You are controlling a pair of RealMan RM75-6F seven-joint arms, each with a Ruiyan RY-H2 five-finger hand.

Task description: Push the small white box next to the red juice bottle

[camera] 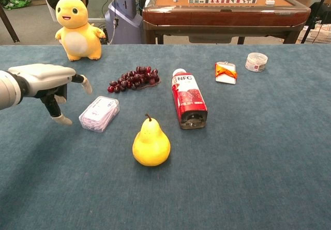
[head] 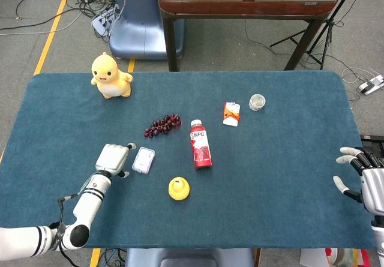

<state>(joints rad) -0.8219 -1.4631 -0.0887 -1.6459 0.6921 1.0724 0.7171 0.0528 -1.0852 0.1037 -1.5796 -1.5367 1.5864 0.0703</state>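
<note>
The small white box (head: 143,160) (camera: 99,113) lies flat on the blue table, left of the red juice bottle (head: 200,144) (camera: 189,98), which lies on its side with its cap toward the far edge. A clear gap of cloth separates box and bottle. My left hand (head: 113,158) (camera: 49,82) hovers just left of the box, fingers apart, holding nothing and not touching it. My right hand (head: 360,180) is held well above the table's right edge with fingers spread and empty; only the head view shows it.
A yellow pear (head: 179,188) (camera: 151,143) stands in front of the gap between box and bottle. Dark grapes (head: 163,125) (camera: 134,78) lie behind it. A yellow toy (head: 110,75), an orange-white packet (head: 231,113) and a small round tub (head: 257,102) sit further back.
</note>
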